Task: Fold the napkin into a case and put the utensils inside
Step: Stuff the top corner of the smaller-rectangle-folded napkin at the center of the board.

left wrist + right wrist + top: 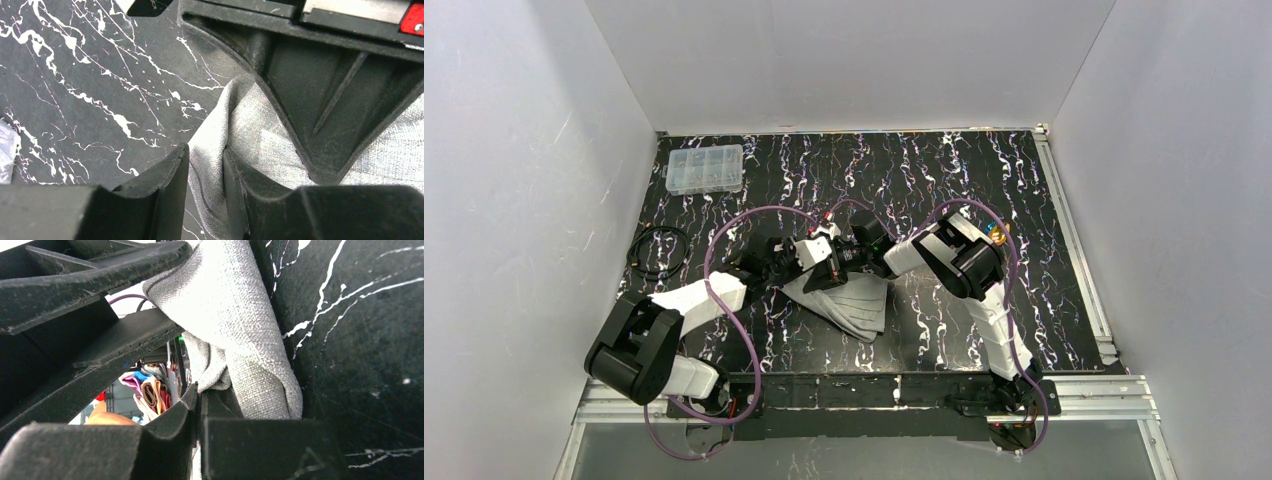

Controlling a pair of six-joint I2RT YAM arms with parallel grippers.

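1. Napkin [849, 305]: lies on bench [944, 170] at centre, between the two arms, just near of both claws. Folded to a flat layered pad. Long axis runs diagonally, far-left to near-right. Layer edges are stepped and show as approx. parallel lines across the pad.

2. Appearance: light-grey cloth, matte, plain visible weave, stitched hem along the edge. Far edge is lifted off the bench into a soft upright ridge. The rest lies flat.

3. Left claw [206, 165]: partly closed, grasping the napkin. A raised fold stands between its fingers [170, 172] and touches both.

4. Right claw [199, 397]: clenched nearly flat. A thin light sliver of napkin shows between the fingers, and more cloth bulges just above the tips.

5. Both claws meet tip to tip at the napkin's far edge.

6. Utensils [996, 236]: small gold and blue shiny pcs on the bench, right of the napkin and well apart from it, beside the right arm's elbow.

7. Clear compartment box [706, 168]: far-left corner of bench.
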